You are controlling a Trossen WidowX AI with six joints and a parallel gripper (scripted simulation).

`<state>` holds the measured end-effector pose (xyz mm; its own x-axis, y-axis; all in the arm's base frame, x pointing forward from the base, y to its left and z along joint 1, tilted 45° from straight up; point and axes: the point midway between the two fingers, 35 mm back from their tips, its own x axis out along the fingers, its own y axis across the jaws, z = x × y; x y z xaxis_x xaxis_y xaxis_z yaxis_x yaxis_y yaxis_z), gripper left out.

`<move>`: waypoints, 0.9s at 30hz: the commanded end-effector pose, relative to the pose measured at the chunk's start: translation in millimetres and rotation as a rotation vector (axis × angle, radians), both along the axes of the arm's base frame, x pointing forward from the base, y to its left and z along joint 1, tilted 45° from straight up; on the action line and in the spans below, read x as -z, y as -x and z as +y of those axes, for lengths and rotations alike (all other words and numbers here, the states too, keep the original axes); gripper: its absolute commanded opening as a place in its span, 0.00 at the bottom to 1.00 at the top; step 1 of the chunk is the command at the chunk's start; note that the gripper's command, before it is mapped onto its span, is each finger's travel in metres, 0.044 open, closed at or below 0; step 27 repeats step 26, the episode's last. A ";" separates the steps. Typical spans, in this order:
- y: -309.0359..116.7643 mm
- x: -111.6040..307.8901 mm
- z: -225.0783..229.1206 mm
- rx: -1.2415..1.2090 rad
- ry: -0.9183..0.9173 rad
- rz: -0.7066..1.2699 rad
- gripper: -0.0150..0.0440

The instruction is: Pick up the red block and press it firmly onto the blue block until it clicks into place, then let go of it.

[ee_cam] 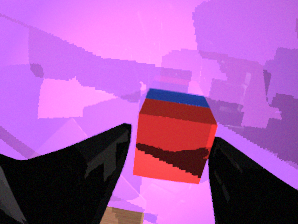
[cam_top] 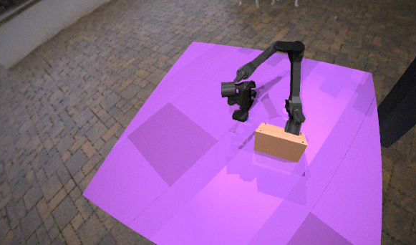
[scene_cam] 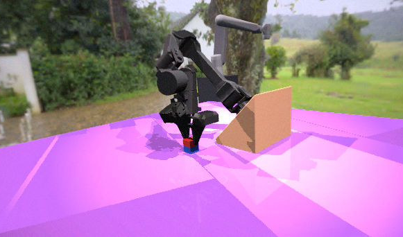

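The red block point(scene_cam: 188, 142) point(ee_cam: 172, 145) sits on top of the blue block point(scene_cam: 191, 149) point(ee_cam: 179, 97). Around the red block is the gripper point(scene_cam: 191, 139) point(ee_cam: 170, 139), which is partly open and holds nothing. Right finger in the wrist view is very near it.

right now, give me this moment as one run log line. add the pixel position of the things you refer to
gripper point(scene_cam: 191, 136) point(ee_cam: 170, 139): open around red block point(scene_cam: 188, 142) point(ee_cam: 172, 145) | red block: on blue block point(scene_cam: 191, 149) point(ee_cam: 179, 97) | click: cannot tell | arm: not withdrawn
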<state>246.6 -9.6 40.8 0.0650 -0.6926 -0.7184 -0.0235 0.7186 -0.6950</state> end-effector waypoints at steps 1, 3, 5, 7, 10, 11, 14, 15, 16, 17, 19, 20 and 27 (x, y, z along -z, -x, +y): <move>0.0 -0.2 0.0 0.001 0.000 -0.001 0.63; 0.0 -0.2 0.0 0.001 0.000 -0.001 0.63; -0.3 -1.6 1.7 0.001 -0.001 -0.001 0.63; -1.9 -13.6 15.5 0.000 -0.004 -0.001 0.63; 0.0 -44.5 47.3 -0.002 -0.006 0.001 0.63; 2.3 -55.5 57.3 -0.002 -0.004 0.001 0.63; 6.9 -71.9 70.9 -0.001 0.001 0.001 0.63; 4.8 -71.4 71.5 -0.001 0.001 0.001 0.63; 2.8 -71.0 72.1 -0.001 0.001 0.001 0.63; 2.8 -71.0 72.1 -0.001 0.001 0.001 0.63; 2.8 -71.0 72.1 -0.001 0.001 0.001 0.63; 2.8 -71.0 72.1 -0.001 0.001 0.001 0.63; 2.8 -71.0 72.1 -0.001 0.001 0.001 0.63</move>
